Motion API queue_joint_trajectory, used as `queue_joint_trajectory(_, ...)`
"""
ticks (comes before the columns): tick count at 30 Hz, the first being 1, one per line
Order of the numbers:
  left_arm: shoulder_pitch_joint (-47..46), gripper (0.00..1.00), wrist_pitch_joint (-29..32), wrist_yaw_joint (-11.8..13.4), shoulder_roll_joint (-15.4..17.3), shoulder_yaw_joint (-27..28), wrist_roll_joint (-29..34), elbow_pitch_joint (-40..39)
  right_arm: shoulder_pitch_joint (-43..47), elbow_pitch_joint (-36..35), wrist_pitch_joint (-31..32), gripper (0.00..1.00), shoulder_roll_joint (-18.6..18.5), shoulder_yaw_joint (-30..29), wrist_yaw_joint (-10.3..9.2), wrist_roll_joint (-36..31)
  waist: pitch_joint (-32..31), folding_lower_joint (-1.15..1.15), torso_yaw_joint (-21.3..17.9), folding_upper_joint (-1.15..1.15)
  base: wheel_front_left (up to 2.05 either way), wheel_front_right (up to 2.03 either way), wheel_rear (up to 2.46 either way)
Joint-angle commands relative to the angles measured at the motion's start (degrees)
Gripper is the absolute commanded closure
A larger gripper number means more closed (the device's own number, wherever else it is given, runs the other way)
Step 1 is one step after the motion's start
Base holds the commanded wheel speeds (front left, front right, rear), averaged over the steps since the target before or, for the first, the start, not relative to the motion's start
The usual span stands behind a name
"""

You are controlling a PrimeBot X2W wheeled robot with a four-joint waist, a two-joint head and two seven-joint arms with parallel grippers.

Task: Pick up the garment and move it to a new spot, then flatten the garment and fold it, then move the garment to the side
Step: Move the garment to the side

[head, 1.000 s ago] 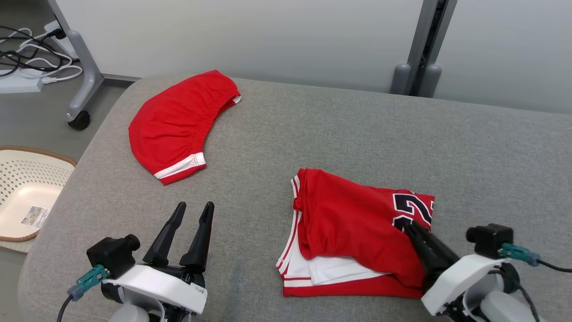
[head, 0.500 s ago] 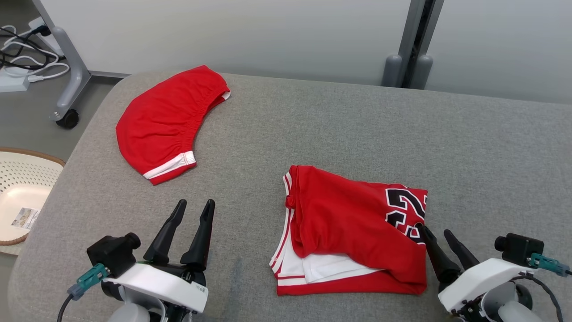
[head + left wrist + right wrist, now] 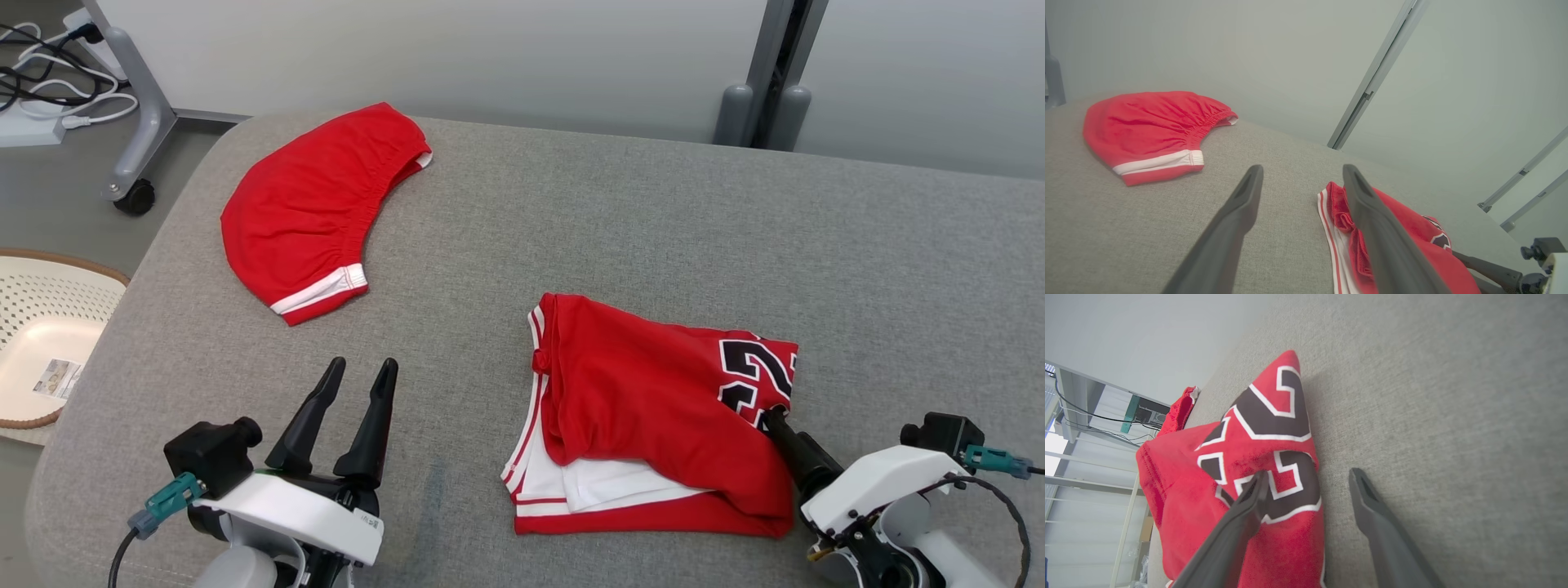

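A grey padded surface (image 3: 620, 212) carries the folded red jersey (image 3: 645, 408) at its near right, well apart from red shorts (image 3: 314, 208) at the far left. The left gripper (image 3: 363, 367) hovers wide and empty; the right gripper (image 3: 1308, 471) is spread too, one finger over the jersey's black number, the other over bare surface, gripping nothing.

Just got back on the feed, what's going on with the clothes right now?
A red jersey lies folded on the gray cushion, toward the robot's right. The right gripper sits at its right edge, open and holding nothing, one finger over the printed number, the other over bare cushion. The left gripper hovers open and empty. Red shorts lie apart at the far left. Folding looks done; moving the jersey aside seems to remain.
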Motion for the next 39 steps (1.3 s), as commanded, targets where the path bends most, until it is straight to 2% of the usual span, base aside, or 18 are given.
queue_joint_trajectory(1, -1.05, 0.0, -0.04, -0.24, 0.42, 0.1, 0.19, 0.02, 0.25, 0.67, 1.12, 0.0, 0.31, 0.23, 0.02, 1.01, 0.06, 0.0, 0.21, 0.0, 0.0, 0.0, 0.0)
queue_joint_trajectory(5, -0.98, 0.0, -0.06, -0.13, 0.56, 0.09, 0.05, 0.03, 0.58, -0.28, 2.5, 0.0, 0.69, 0.97, 0.02, 3.09, 0.13, 0.0, 0.56, 0.0, 0.0, 0.0, 0.0)
queue_joint_trajectory(6, -0.93, 0.0, -0.07, -0.09, 0.59, 0.11, 0.01, 0.0, 0.6, -0.69, 2.45, 0.48, 0.62, 1.27, 0.02, 3.16, 0.12, 0.0, 0.57, 0.0, 0.0, 0.0, 0.0)
queue_joint_trajectory(7, -0.86, 0.0, -0.07, -0.05, 0.63, 0.14, -0.02, -0.04, 0.64, -0.94, 2.08, 0.71, 0.53, 1.4, 0.02, 3.4, 0.12, 0.0, 0.56, 0.0, 0.0, 0.0, 0.0)
queue_joint_trajectory(8, -0.78, 0.0, -0.08, 0.03, 0.66, 0.17, -0.07, -0.07, 0.63, -1.25, 1.83, 1.0, 0.53, 1.54, 0.02, 3.6, 0.14, 0.0, 0.53, 0.0, 0.0, 0.0, 0.0)
queue_joint_trajectory(12, -0.56, 0.0, -0.06, 0.1, 0.81, 0.22, -0.26, -0.15, -0.07, -3.1, -0.39, 1.0, -0.39, 2.2, 0.02, 2.86, 0.15, 0.0, 0.29, 0.0, 0.0, 0.0, 0.0)
queue_joint_trajectory(23, -0.69, 0.0, -0.21, 0.47, 0.48, 0.6, -0.14, -0.69, -2.95, -7.69, -10.11, 1.0, -6.0, 4.25, 0.02, -1.31, 0.49, 0.0, -2.11, 0.0, 0.0, 0.0, 0.0)
queue_joint_trajectory(32, -1.91, 0.0, -0.33, 0.03, 0.73, 0.78, 0.45, -2.06, -8.14, -7.88, -11.65, 1.0, -11.0, 4.26, 0.02, -1.99, 3.79, 0.0, -5.38, 0.0, 0.0, 0.0, 0.0)
queue_joint_trajectory(39, -4.84, 0.0, -0.34, -0.44, 0.63, 0.7, 2.14, -4.48, -15.68, -4.09, -12.21, 1.0, -15.74, 4.49, 0.02, -2.69, 8.7, 0.0, -7.49, 0.0, 0.0, 0.0, 0.0)
